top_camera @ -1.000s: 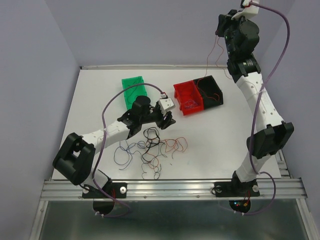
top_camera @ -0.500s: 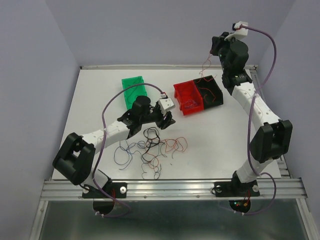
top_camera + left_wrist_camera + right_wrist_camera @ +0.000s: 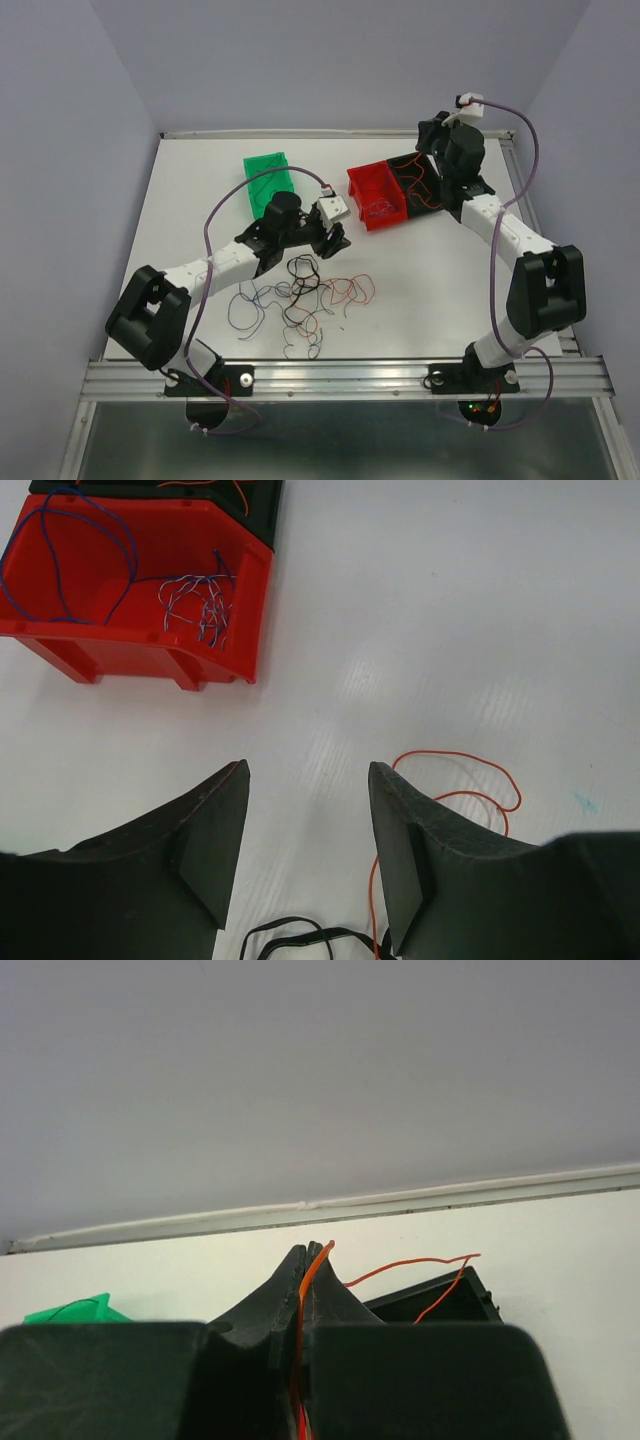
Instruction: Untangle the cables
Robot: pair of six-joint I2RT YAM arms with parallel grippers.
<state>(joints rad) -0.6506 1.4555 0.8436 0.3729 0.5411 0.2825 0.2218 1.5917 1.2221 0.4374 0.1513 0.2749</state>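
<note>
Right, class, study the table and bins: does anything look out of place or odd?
Yes. The red bin holds blue wires, and the black bin holds orange ones, so the colours do not match the bins. A mixed tangle sprawls by the left hand.

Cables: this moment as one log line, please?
right gripper: shut on orange wire, by black bin | left gripper: open, beside tangle

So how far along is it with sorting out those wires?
Partly done. Blue wires already lie in the red bin. The right hand is shut on an orange wire by the black bin. The left hand is open over the tangle left on the table.
</note>
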